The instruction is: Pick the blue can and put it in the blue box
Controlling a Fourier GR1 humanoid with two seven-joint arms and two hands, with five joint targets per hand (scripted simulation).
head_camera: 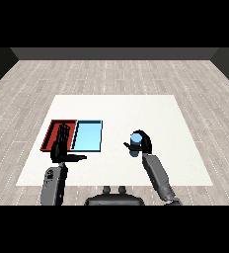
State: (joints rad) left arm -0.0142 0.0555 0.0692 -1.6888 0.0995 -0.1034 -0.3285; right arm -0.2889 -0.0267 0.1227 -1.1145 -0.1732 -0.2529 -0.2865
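Right of the two trays, over the white table (136, 108), the blue can (135, 142) stood upright inside my right hand (144, 142), my fingers and thumb curled round it. It was well apart from the light blue tray (88, 136), which lay flat to its left, touching the red tray (53, 129) on the far side. My left hand (60, 146) was over the red tray's near edge, fingers straight and relaxed, thumb out sideways, holding nothing.
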